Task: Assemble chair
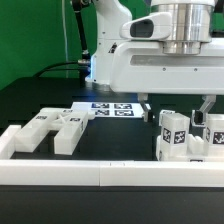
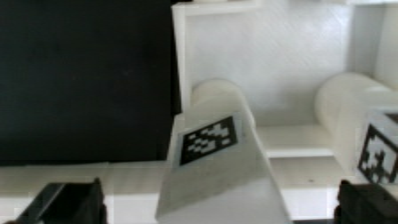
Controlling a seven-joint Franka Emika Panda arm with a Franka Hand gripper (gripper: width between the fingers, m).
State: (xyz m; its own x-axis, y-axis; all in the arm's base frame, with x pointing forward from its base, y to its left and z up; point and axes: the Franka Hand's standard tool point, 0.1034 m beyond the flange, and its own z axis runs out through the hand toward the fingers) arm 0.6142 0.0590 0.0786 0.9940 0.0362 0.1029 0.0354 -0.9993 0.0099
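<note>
Gripper (image 1: 175, 108) is wide open, nothing in it. The jaws hang either side of the upright chair parts (image 1: 172, 135), at about 4 o'clock in the exterior view, just behind the white border rail (image 1: 100, 172).

Wrist view: one tagged post (image 2: 210, 150) stands between the fingers (image 2: 68, 205). A second tagged post (image 2: 377, 150) is just beside it, and a white slab (image 2: 267, 50) is behind both. Can't tell if either pad touches the post yet.

The flat slotted chair part (image 1: 62, 128) lies well apart at 9 o'clock. The marker board (image 1: 110, 108) is at 12.

My read: it's lining up a pick on the middle post. To do it well:
- The post looks roughly centred between the jaws, so hold that line on the way down.
- The second post sits close to one finger's path. Check clearance before descending, or that finger lands on it or knocks it over.
- Go low enough to grip the flat sides, not the top.
- Close square so the post stays upright.
- Lift straight up to clear the neighbours and the rail, then traverse.
</note>
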